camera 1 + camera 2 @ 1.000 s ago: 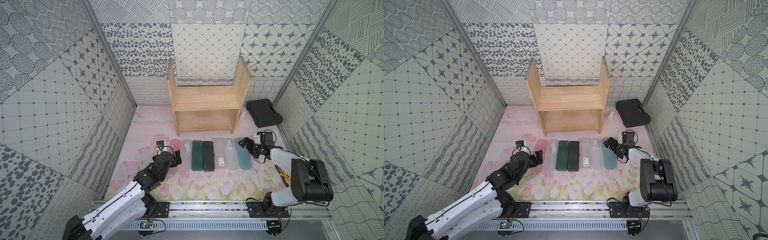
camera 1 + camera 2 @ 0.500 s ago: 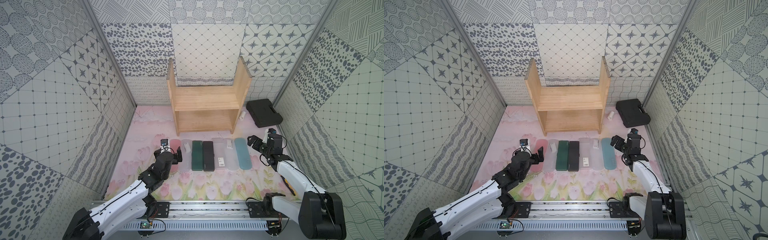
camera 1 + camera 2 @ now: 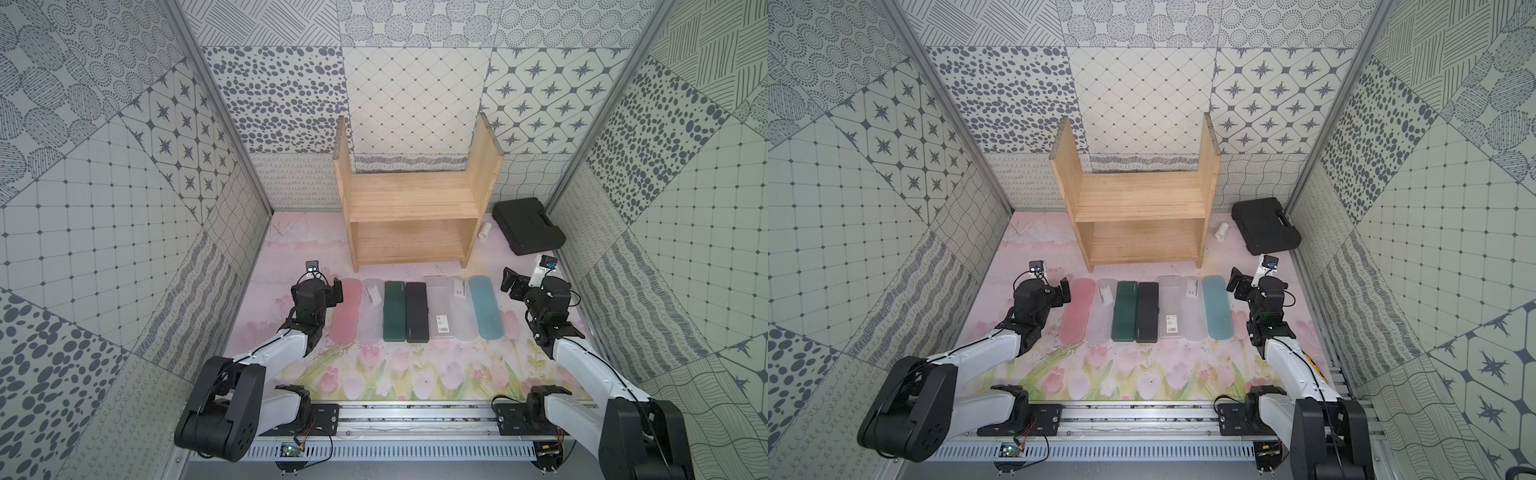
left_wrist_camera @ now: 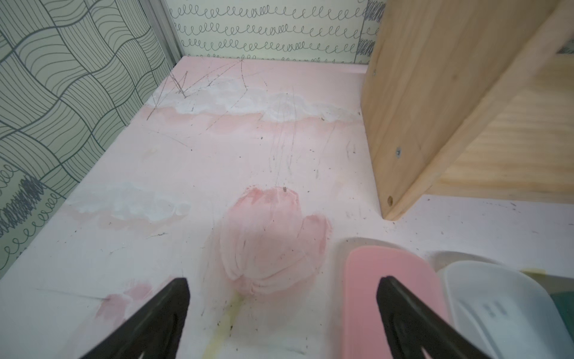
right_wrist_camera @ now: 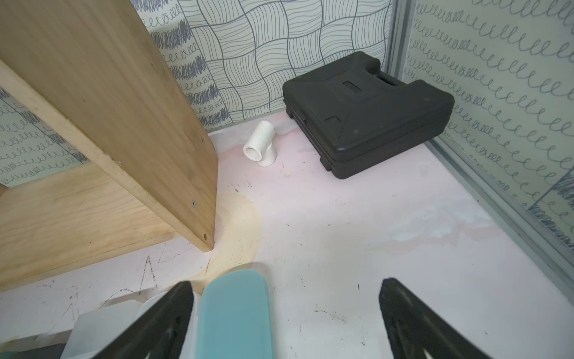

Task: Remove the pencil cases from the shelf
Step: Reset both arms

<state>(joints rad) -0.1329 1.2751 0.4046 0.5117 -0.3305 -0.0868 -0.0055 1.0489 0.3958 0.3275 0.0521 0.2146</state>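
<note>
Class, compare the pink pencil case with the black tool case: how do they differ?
The pink pencil case is pale pink; the black tool case is black. The pencil case is long and slim with rounded ends; the tool case is broader and blocky, with a handle. The pencil case lies in the row before the shelf; the tool case sits beside the shelf. Both lie flat, closed, off the shelf.

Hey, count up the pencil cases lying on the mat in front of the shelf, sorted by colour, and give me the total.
Pink case: 1
Frosted-clear cases: 3
Dark green case: 1
Black case: 1
Blue case: 1
Total: 7
</note>
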